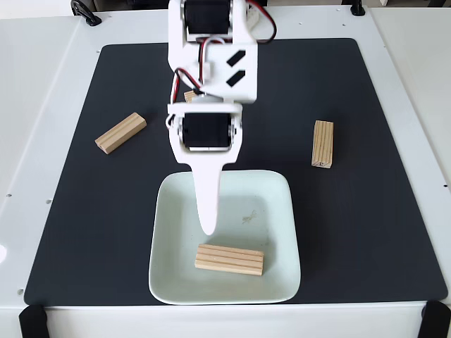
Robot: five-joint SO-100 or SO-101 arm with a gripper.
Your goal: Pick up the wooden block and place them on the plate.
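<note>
The pale mint-white square plate lies at the front of the black mat. One wooden block rests flat in its front part. A second block lies on the mat at the left and a third at the right. A sliver of a fourth block peeks out from behind the arm. My gripper points down over the plate, its tip just behind the block there and apart from it. One white finger faces the camera and hides the other, so the jaw gap is unseen.
The black mat covers most of the white table. Black clamps sit at the front corners and at the back left. The arm's body rises over the mat's middle.
</note>
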